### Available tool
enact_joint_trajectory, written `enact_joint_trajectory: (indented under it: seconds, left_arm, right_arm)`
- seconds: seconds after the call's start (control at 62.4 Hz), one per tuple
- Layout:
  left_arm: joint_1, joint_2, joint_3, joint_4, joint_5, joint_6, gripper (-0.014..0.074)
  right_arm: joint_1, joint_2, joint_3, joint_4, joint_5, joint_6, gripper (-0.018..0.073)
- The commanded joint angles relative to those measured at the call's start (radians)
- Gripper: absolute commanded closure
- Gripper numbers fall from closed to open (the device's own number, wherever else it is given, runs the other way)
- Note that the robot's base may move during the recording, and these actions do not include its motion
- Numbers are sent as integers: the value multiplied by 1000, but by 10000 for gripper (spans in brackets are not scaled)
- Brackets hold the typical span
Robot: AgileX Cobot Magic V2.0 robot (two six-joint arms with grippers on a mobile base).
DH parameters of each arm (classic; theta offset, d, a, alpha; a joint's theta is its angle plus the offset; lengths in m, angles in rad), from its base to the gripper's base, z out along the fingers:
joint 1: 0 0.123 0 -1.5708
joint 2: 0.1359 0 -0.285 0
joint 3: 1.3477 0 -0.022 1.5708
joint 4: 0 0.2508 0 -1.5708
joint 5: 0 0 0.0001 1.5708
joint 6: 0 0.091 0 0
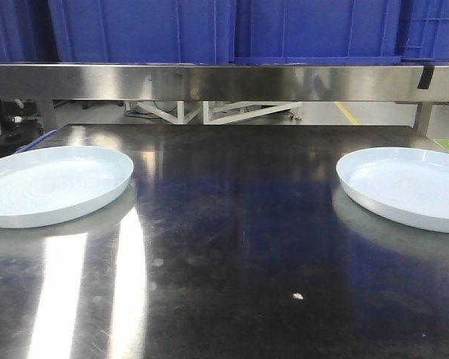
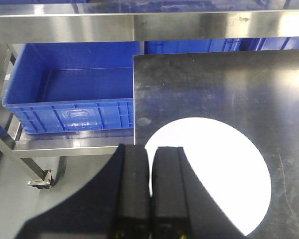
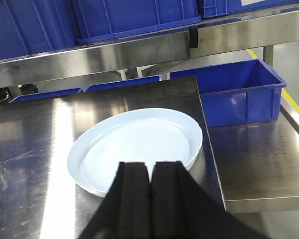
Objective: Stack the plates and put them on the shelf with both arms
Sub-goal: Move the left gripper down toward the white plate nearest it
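Nothing stacked: left plate point(image 1: 52, 185), right plate point(image 1: 408, 187) well apart on table point(image 1: 232, 224). Left gripper point(image 2: 149, 149), right gripper point(image 3: 150, 165): jaws closed, empty.

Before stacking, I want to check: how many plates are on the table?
2. The left plate and the right plate lie apart on the table; none seems hidden.

One plate point(image 1: 52, 185), pale bluish-white, is sitting at the middle left of the frame, cut off by the edge. The other plate point(image 1: 408, 187) is sitting at the middle right, also cut off. Both are lying flat and well apart on a dark steel table point(image 1: 239, 224). A steel shelf point(image 1: 209, 81) is running across the top, carrying blue crates point(image 1: 142, 30). A pale speck point(image 1: 298, 296) is lying on the table at the lower right of centre.
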Motion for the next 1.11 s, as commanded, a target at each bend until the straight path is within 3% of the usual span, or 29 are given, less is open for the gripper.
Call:
enact_joint_trajectory:
  seconds: [0.0, 0.417, 0.737, 0.93, 1.09]
  left_arm:
    - [0, -10, -42, -14, -73, -2, 507]
    - [0, -10, -42, -14, -84, -2, 507]
    - [0, -10, -42, -18, -86, -2, 507]
    - [-8, -12, -42, -26, -96, -2, 507]
    - [-49, -12, -42, -26, -103, -4, 507]
  right_arm:
    - [-6, -18, -17, -8, -93, -7, 503]
    - [-6, -18, -17, -8, -93, -7, 503]
    - [-6, -18, -43, -8, -238, -6, 503]
    - [-6, 89, -343, -29, 167, -3, 503]
    - [-6, 352, -592, -98, 242, -18, 503]
